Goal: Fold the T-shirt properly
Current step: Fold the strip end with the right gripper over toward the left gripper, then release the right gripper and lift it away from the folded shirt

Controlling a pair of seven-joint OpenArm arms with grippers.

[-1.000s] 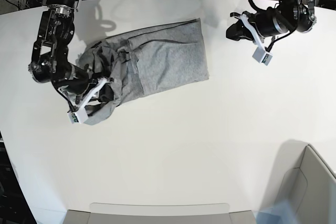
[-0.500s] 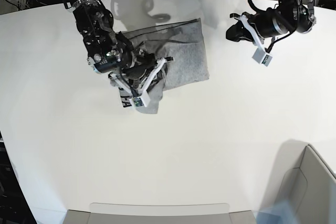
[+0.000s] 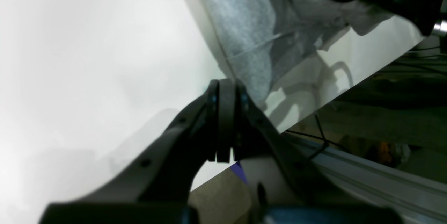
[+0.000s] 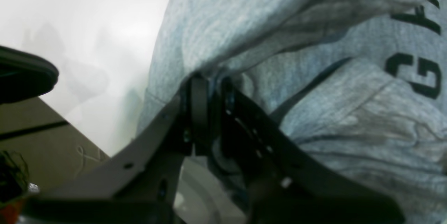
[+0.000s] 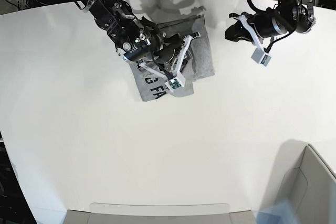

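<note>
shirt (image 5: 202, 56) on table (image 5: 157, 150), far centre, bunched small, lettering up | right gripper (image 4: 206, 84) clenched on a shirt fold, over the pile | left gripper (image 3: 225, 87) closed, empty, beside shirt | fold part-done; flattening, release left

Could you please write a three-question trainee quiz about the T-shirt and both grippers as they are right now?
1. True or false: the left gripper holds the T-shirt.
2. Which gripper is clamped on cloth? A) left B) right
3. Fill in: the black lettering shows on the side of the shirt facing the ____ edge of the base view.

Key: 1 false; 2 B; 3 bottom.
</note>
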